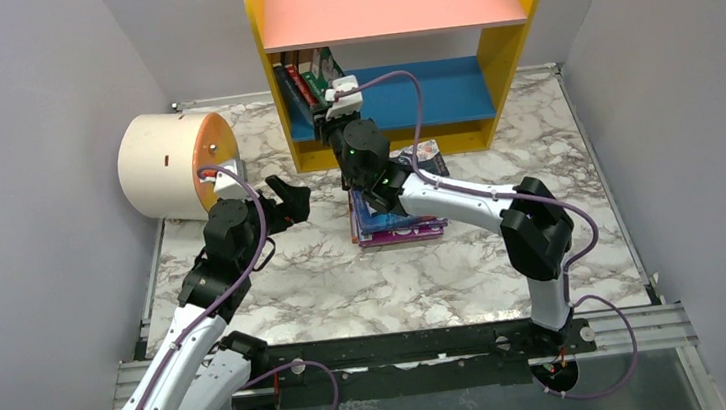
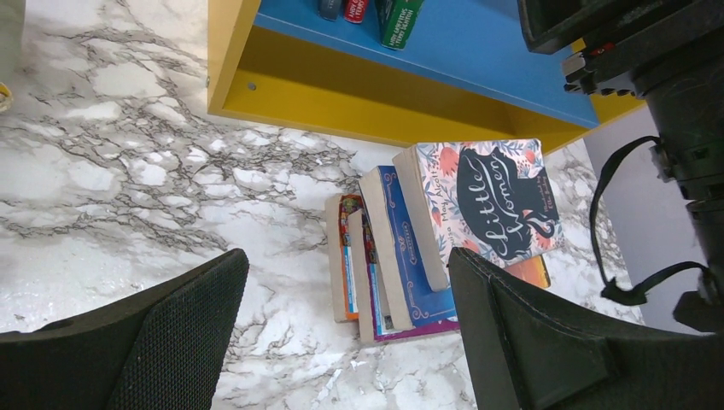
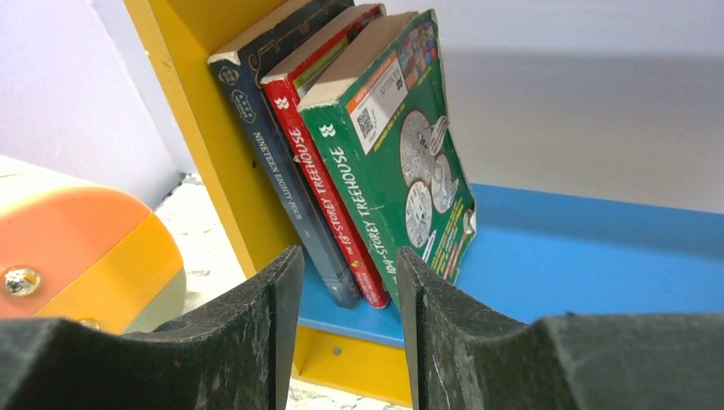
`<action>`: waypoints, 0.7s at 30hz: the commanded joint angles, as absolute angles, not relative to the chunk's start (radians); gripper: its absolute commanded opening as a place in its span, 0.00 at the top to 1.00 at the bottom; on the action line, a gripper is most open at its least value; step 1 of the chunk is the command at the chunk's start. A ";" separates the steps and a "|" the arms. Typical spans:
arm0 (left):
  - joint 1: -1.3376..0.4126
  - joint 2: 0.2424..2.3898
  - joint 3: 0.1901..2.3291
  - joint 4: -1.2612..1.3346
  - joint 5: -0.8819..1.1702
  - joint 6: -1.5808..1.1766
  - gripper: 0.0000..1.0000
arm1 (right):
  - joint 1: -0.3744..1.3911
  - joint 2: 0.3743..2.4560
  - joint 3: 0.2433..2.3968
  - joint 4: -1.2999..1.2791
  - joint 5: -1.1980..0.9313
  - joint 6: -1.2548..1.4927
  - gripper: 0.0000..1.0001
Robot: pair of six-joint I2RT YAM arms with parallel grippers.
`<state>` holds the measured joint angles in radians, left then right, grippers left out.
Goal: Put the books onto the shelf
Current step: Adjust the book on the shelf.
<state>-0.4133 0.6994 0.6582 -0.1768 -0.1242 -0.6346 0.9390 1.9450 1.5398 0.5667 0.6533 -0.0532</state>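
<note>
The shelf (image 1: 504, 46) stands at the back, with yellow sides, a pink upper board and a blue lower board (image 3: 580, 248). Three books lean at the lower board's left end: dark blue (image 3: 277, 162), red (image 3: 329, 179) and green (image 3: 410, 162). My right gripper (image 1: 331, 108) (image 3: 348, 286) hovers just in front of them, open, with nothing between its fingers. A stack of books (image 1: 396, 224) lies on the table, "Little Women" (image 2: 499, 201) on top, partly under the right arm. My left gripper (image 1: 295, 199) (image 2: 346, 269) is open and empty, left of the stack.
A cream cylinder with an orange end (image 1: 169, 163) (image 3: 77, 239) lies at the left, beside the shelf. Grey walls close in both sides. The right arm (image 1: 470, 205) stretches across the middle of the marble table (image 1: 347, 287).
</note>
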 commanded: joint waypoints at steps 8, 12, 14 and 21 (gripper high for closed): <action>-0.410 0.730 0.721 -0.162 -0.178 -0.578 0.19 | 0.832 1.836 1.531 0.290 0.589 0.166 0.56; -0.410 0.739 0.722 -0.148 -0.176 -0.578 0.19 | 0.775 1.830 1.518 0.246 0.522 0.206 0.56; -0.410 0.745 0.724 -0.143 -0.179 -0.578 0.19 | 0.750 1.838 1.522 0.230 0.470 0.219 0.55; -0.410 0.764 0.740 -0.127 -0.184 -0.567 0.19 | 0.704 1.931 1.605 0.147 0.392 0.228 0.54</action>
